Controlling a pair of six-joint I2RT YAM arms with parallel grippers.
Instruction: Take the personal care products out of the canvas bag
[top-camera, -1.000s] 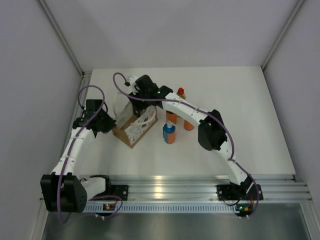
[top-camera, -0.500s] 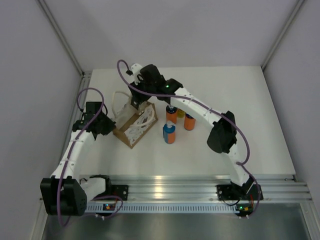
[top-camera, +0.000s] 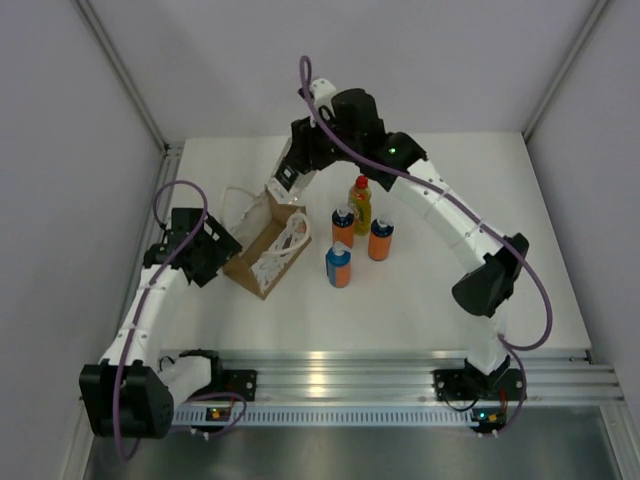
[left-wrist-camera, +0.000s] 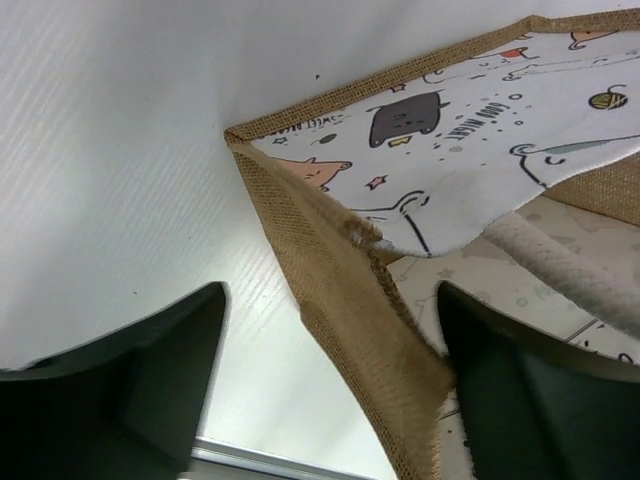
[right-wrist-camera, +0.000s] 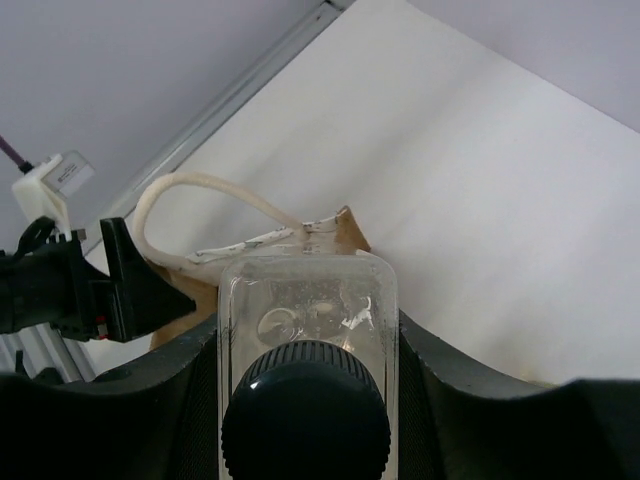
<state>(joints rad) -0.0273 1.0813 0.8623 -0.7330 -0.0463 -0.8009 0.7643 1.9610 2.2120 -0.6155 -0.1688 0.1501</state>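
Whitish flat bottle (right-wrist-camera: 308, 290) clamped in right hand (right-wrist-camera: 308, 355), aloft over canvas bag (top-camera: 252, 258) | left hand (left-wrist-camera: 328, 320) spread wide, astride bag wall, pinching nothing | risk: slick bottle slipping from grip mid-carry; knocking over four standing bottles (top-camera: 343, 228) on table (top-camera: 480, 200) at set-down; unheld bag tipping

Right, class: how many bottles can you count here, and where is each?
5. The yellow bottle and three orange-and-blue bottles stand on the table beside the canvas bag; the flat dark-capped bottle is between the right fingers. The bag may hide more.
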